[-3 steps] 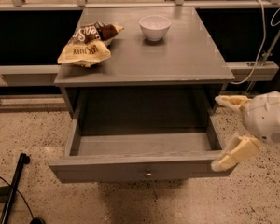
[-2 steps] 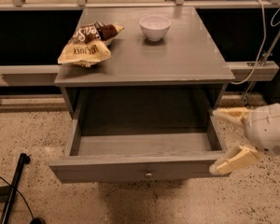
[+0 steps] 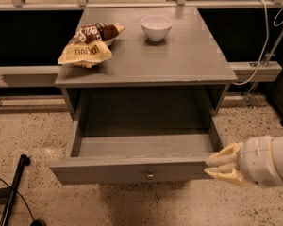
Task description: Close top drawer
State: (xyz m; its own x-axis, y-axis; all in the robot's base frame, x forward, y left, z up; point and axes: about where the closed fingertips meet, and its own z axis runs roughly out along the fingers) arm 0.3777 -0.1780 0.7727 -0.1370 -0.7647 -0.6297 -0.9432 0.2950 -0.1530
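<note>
On the grey desk (image 3: 188,60), in the upper centre of the frame, a crumpled snack bag lies at the left with a white bowl (image 3: 156,27) to its right. A white cable (image 3: 266,36) hangs at the upper right. The arm enters from the lower right edge, its gripper (image 3: 208,166) pointing left, fingers (image 3: 226,154) drawn together and holding nothing. The top drawer (image 3: 132,171) stands pulled out at lower centre, the right end of its front meeting the fingertips.
</note>
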